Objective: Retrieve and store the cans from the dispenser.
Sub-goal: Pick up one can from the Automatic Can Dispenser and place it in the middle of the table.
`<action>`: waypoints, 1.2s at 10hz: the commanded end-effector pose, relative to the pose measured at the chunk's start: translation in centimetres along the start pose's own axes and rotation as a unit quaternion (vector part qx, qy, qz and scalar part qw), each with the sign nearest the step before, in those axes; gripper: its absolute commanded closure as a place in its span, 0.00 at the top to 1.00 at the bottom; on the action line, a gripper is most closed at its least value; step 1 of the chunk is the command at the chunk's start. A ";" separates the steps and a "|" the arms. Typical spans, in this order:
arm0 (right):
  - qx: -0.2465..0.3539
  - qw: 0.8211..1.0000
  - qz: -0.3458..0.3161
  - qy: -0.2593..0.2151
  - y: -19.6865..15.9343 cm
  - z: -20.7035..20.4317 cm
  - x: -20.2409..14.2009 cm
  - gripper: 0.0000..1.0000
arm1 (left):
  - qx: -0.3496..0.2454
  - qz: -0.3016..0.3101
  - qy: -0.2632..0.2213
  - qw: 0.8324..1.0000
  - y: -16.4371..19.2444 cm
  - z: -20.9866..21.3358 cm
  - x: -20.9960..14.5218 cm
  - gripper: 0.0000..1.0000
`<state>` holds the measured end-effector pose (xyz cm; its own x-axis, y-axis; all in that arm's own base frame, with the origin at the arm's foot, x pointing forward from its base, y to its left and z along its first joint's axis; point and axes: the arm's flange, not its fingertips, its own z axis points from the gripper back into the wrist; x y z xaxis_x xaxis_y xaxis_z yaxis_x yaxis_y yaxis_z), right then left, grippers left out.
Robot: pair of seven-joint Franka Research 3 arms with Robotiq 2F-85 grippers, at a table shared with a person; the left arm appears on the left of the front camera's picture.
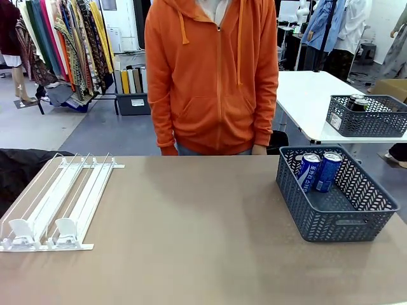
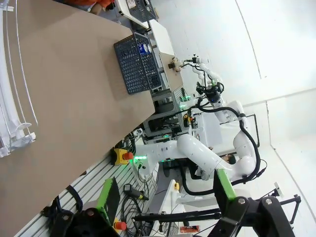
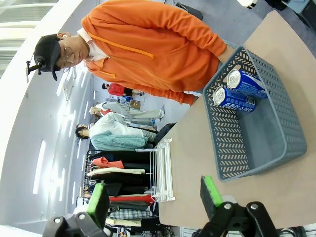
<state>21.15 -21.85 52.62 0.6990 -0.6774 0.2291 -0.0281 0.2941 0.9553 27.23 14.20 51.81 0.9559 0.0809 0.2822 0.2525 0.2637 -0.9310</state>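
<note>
From the front, the dispenser [image 1: 57, 203] lies flat at the desk's [image 1: 191, 229] left side, its lanes apparently bare. Two blue cans [image 1: 319, 170] stand leaning in the grey basket [image 1: 337, 219] at the right, before a person in an orange hoodie [image 1: 212, 76].

The left wrist view shows the left gripper [image 2: 165, 197] off the desk edge, jaws released and holding nothing.

The right wrist view shows the right gripper [image 3: 154, 197] above the desk, jaws released, both cans in the basket beyond.

blue cans [image 1: 320, 170]: 2 (both leaning in the basket) | grey lattice basket [image 1: 336, 222]: 1 on this table | dispenser [image 1: 57, 200]: 1 | person [image 1: 212, 76]: 1 | second basket [image 1: 367, 117] behind: 1
</note>
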 end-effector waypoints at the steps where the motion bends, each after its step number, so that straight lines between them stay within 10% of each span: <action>1: 0.017 1.000 0.010 -0.005 0.2 -0.1 0.1 1.00 | -0.010 -0.010 -0.004 1.000 0.0 -0.1 0.0 1.00; 12: 0.017 1.000 0.010 -0.005 0.2 -0.1 0.1 1.00 | -0.010 -0.010 -0.004 1.000 0.0 -0.1 0.0 1.00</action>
<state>21.15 -21.85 52.62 0.6990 -0.6774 0.2292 -0.0281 0.2941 0.9553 27.22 14.21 51.81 0.9557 0.0807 0.2829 0.2533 0.2633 -0.9309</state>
